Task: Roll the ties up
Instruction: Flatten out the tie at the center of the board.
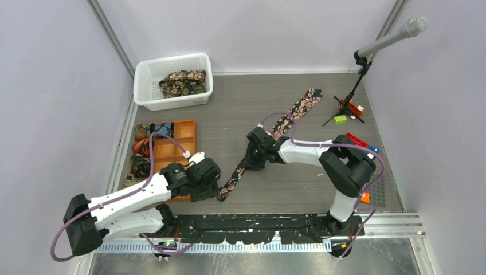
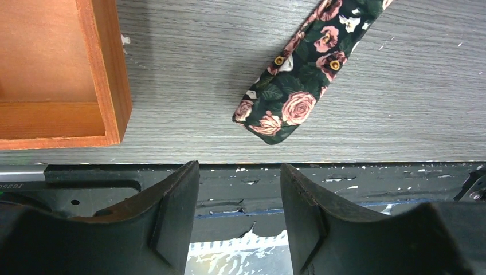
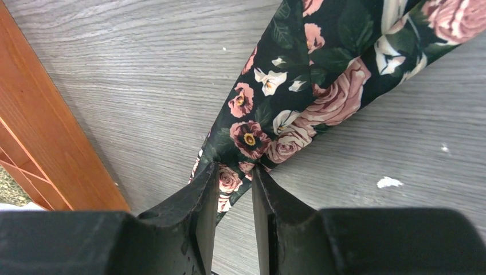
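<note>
A black tie with pink-cream flowers (image 1: 298, 109) lies stretched diagonally across the table, wide end at the back right, narrow end (image 2: 286, 109) near the front. My right gripper (image 1: 247, 160) sits low over the tie's middle. Its fingers stand slightly apart, with gathered fabric (image 3: 309, 86) between the tips of the right gripper (image 3: 234, 172). My left gripper (image 1: 207, 192) hovers just short of the narrow end, over the grey table top. The left gripper (image 2: 239, 172) is open with nothing between its fingers.
A white mesh basket (image 1: 146, 86) at the back left holds more ties (image 1: 182, 83). The orange compartment tray (image 1: 186, 134) stands left of the tie, its corner (image 2: 103, 74) close to my left gripper. A microphone stand (image 1: 358, 74) and small coloured parts (image 1: 344, 117) are at the back right.
</note>
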Robot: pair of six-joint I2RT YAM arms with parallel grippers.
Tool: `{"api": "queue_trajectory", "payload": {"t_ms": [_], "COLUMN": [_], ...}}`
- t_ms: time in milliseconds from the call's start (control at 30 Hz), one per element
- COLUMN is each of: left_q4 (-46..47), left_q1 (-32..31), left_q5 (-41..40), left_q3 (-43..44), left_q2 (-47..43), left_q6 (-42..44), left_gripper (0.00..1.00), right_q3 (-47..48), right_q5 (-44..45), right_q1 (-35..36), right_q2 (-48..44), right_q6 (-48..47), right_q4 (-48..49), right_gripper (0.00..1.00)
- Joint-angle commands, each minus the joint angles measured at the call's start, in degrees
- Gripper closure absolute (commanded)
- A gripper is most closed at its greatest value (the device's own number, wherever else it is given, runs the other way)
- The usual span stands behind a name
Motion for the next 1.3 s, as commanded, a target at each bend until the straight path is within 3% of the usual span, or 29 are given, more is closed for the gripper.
{"api": "queue_trajectory", "payload": {"t_ms": [0,300,533,767,933,1267], "left_q4": [0.35,-0.97,-6.31,3.61,7.76,6.17], "left_q1": [-0.16,-0.16,-0.16,0.39,6.22,15.73], "left_q5": [-2.13,-5.75,-14.29,-13.83,-10.17,-10.08], "left_q3": [0.71,2.31,5.8,0.24,-2.9,-7.41], "left_q2": [0.31,0.21,-1.77,-1.36,2.66,-1.55], "left_q6": [0.64,1.68,-2.94,-6.24,-1.1,5.55], "left_gripper": [0.45,0.46,0.44,0.45,0.46,0.46], "right_q3": [0.19,5.13,7.05,6.87,8.35,6.55], "right_q5": [2.73,5.68,7.26,6.41,7.16,7.37], "right_q1": [0.45,-0.69,-3.63,-4.24,-4.22,-4.22], "right_q2": [3.5,10.13,11.17,5.93,-0.06,-6.83], "right_q6": [1.52,1.29,-0.04,-2.45,-4.84,-4.92], "right_q4": [-0.24,2.02,1.99,2.37,-2.13,-4.22], "right_gripper": [0.66,0.69,0.72,0.7,0.68,0.67]}}
